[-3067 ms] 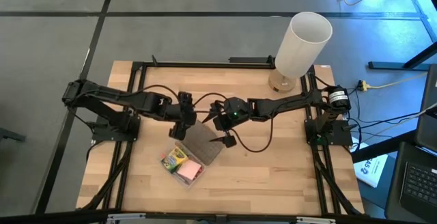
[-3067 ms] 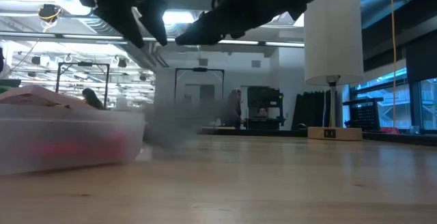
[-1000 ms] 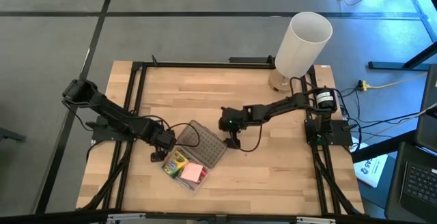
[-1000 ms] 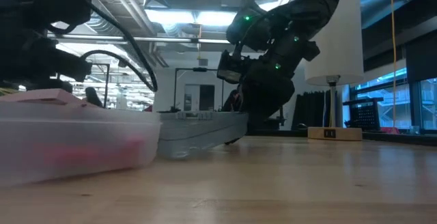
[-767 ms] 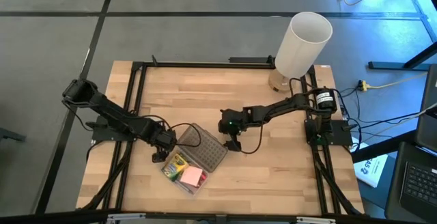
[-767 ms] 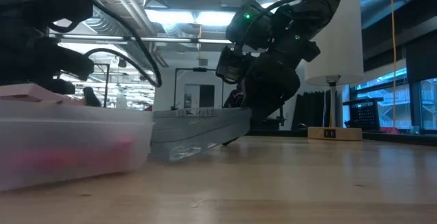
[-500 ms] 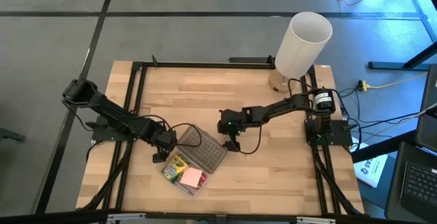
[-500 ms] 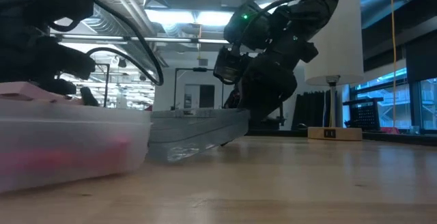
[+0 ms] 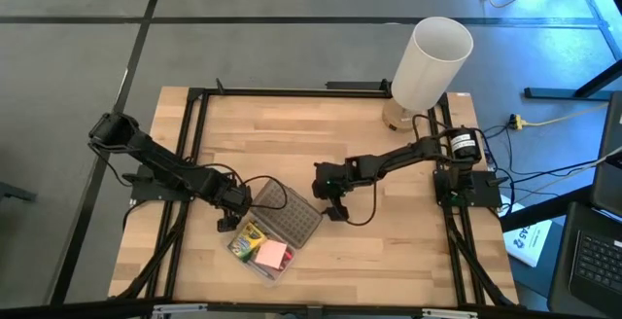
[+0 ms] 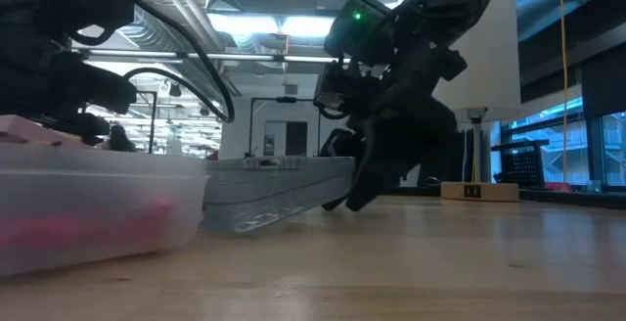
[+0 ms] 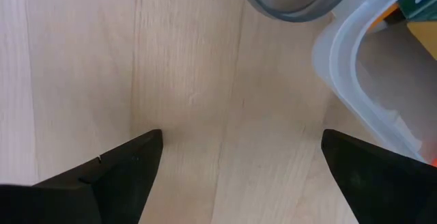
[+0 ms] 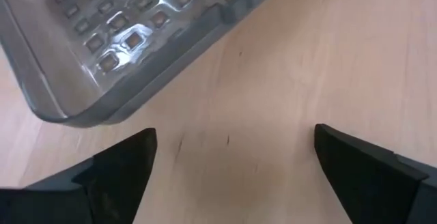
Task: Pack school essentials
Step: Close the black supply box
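A clear box (image 9: 260,249) sits near the table's front left. It holds a green-and-yellow crayon box (image 9: 248,238) and a pink block (image 9: 273,253). The grey dotted lid (image 9: 289,216) lies open beside the box's far right side. My left gripper (image 9: 228,214) points down, open, over bare wood at the box's far left corner (image 11: 355,80). My right gripper (image 9: 336,209) slants down, open, just right of the lid's edge (image 12: 136,39), with bare wood between its fingers. Scissors, pencil and pen are not in view. My left gripper has one finger (image 11: 372,176) right beside the clear box's wall (image 11: 369,125). Whether it touches the wall I cannot tell. My right gripper touches nothing.
A tall white cylinder (image 9: 430,61) stands on a wooden base at the far right corner. Black frame rails (image 9: 190,144) run along the table's left, right and far sides. Bare wood spreads across the table's middle and near right.
The clear box and its lid have slid a little toward the table's near left and turned slightly. My right gripper has drawn away from the lid's edge toward the table's near right and rolled a little. It stays open.
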`<act>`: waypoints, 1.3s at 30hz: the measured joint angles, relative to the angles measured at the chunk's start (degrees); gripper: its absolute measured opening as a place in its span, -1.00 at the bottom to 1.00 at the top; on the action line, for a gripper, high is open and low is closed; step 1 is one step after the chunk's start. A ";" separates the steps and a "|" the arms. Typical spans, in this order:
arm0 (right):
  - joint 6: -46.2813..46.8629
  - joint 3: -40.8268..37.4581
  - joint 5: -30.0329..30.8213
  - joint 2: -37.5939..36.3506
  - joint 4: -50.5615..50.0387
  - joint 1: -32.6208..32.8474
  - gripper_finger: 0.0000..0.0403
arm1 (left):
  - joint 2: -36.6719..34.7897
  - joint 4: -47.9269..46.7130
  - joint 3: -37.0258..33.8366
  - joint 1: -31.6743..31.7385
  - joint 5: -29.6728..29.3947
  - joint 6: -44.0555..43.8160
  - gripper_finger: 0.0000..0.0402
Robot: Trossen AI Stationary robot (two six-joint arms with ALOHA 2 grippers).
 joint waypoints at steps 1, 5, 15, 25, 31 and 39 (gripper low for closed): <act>-0.05 0.00 0.02 0.00 0.05 0.20 0.96 | 0.00 0.00 0.00 0.00 0.00 0.04 0.96; 0.00 -0.26 0.18 0.06 2.92 1.35 0.96 | 0.00 0.00 0.00 0.00 0.00 0.04 0.96; 0.59 0.24 -2.79 0.48 8.46 2.52 0.96 | 0.00 0.02 0.00 0.00 -0.01 -0.12 0.96; -0.21 3.92 -6.50 0.40 9.55 3.02 0.96 | 0.00 0.19 0.00 0.00 -0.22 -0.35 0.96; -1.55 4.74 -6.41 0.26 12.04 4.08 0.96 | 0.00 0.75 0.00 0.01 -2.28 -0.43 0.96; 1.24 4.72 -5.12 0.15 10.22 4.01 0.96 | 0.00 0.81 0.00 0.01 -2.60 -0.45 0.96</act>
